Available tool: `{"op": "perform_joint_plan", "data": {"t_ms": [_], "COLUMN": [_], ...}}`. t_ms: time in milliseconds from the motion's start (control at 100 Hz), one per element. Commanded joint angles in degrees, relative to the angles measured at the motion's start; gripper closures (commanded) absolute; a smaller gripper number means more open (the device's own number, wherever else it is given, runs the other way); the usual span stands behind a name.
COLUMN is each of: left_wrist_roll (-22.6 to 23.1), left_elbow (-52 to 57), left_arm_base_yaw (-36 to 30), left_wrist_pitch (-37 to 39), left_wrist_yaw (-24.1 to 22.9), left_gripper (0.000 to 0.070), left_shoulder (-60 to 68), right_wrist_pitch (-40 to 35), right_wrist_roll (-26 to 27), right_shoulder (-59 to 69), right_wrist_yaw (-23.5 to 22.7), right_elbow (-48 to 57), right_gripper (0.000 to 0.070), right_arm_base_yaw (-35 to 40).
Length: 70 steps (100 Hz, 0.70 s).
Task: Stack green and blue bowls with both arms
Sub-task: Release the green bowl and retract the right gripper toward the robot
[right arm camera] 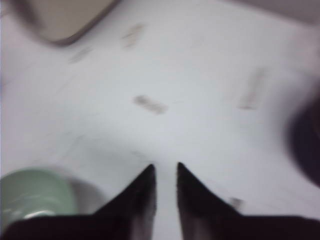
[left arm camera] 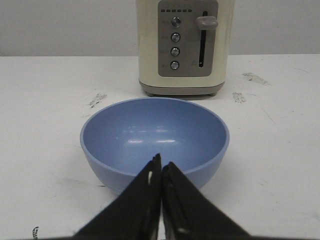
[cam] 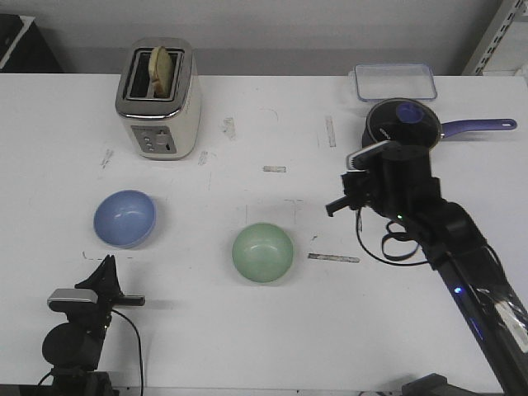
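Presently, from the front, the white counter (cam: 247, 338) carries a blue bowl (cam: 124, 219) on its left side and a green bowl (cam: 262, 252) near the middle, both upright and well apart from each other. Behind the blue bowl stands a cream toaster (cam: 158, 101) with a slice of bread showing in its slot. At the far right edge sits a clear lidded container (cam: 395, 82), and just in front of it a dark saucepan (cam: 404, 122) with a purple handle pointing right. The left claw (cam: 107, 266) sits low at the near edge, just short of the blue bowl and not touching it. The right claw (cam: 338, 205) hangs above the counter, to the right of the green bowl and clear of it, with the arm partly covering the saucepan.

From the left wrist, the blue bowl (left arm camera: 155, 140) fills the middle of the view, empty, with the toaster (left arm camera: 185, 47) directly beyond it. The left claw (left arm camera: 161, 167) has its fingers pressed together, holding nothing, tips at the bowl's near wall.

From the right wrist, the picture is blurred. The right claw (right arm camera: 165, 172) shows a narrow gap between its fingers and grips nothing. The green bowl (right arm camera: 32, 197) lies off to one side, apart from the fingers. A pale blurred shape, likely the toaster (right arm camera: 65, 17), sits at the edge.
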Motion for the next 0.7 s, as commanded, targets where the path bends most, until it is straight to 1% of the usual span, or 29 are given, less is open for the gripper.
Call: {"op": "perform_joint_plan", "data": {"t_ms": [0,60,150,310,420,690], "left_wrist_roll": [-0.07,-0.07,-0.07,-0.07,-0.07,-0.07], "left_elbow": [-1.18,-1.18,-1.18,-1.18,-1.18,-1.18], "left_arm_base_yaw": [-0.11,-0.11,-0.09,-0.09,-0.09,-0.07], "left_wrist_pitch": [0.70,0.70,0.70,0.70,0.70,0.79], "left_wrist_yaw": [-0.07,-0.07,-0.09,-0.09,-0.09,-0.15], "left_gripper": [0.0699,0.0699,0.0699,0.0699,0.0699,0.0699], "left_shoulder": [-0.11,-0.11,-0.11,-0.11,-0.11,-0.11], "right_wrist_pitch": [-0.35,-0.11,1.01,6.16,9.53,17.77], "right_wrist_roll": [-0.13,-0.13,-0.13,0.00,0.31,0.28], "right_shoulder": [-1.77,-4.48,-8.46,-16.55,-22.43,-36.15], "right_wrist_yaw": [1.75,2.91,3.08,3.10,3.13,3.08], "right_elbow": [-0.15,-2.16,-6.49,-17.73,-25.75,-42.88], "right_gripper": [0.0694,0.0694,0.0694,0.0694,0.0694,0.0694], "right_arm_base_yaw": [-2.12,-4.70,-8.68,-13.62,-14.75,-14.73]}}
